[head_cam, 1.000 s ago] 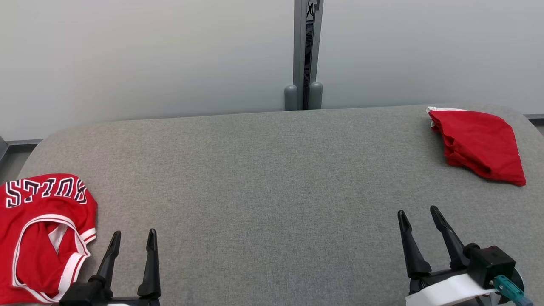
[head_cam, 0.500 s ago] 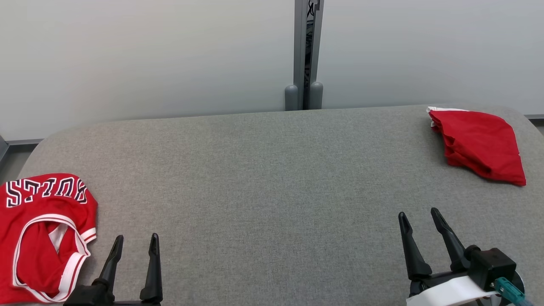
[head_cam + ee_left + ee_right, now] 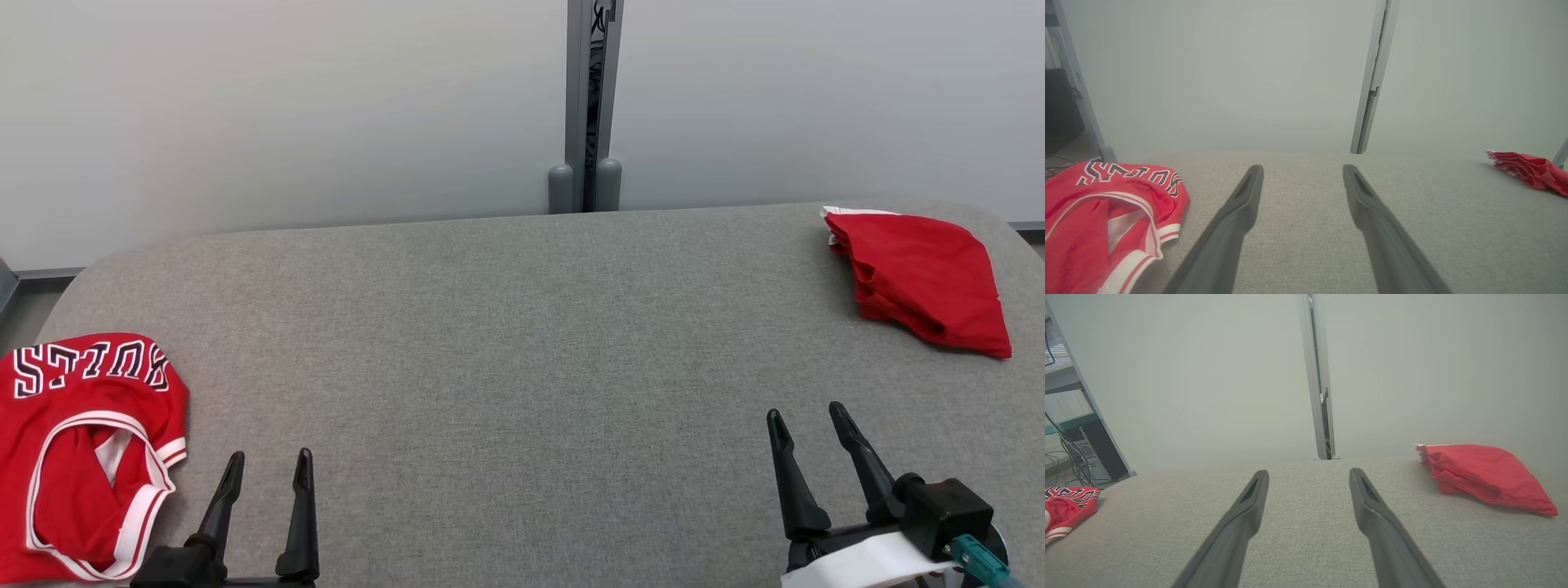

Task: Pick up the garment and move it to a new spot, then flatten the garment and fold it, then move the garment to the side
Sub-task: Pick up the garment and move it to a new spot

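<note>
The left claw (image 3: 270, 454) had edged toward 4 o'clock; it and the right claw (image 3: 803, 410) gaped empty. The jersey (image 3: 82, 441) lay crumpled at 8 o'clock, seemingly all steps pending; the folded garment (image 3: 922, 278) at 2 o'clock looked finished.

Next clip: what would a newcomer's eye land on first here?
Two red splashes on the grey padded table: a crumpled red jersey with white trim and lettering at the near left edge, and a folded red garment at the far right. The left claw and right claw point forward at the near edge, open and empty.
</note>
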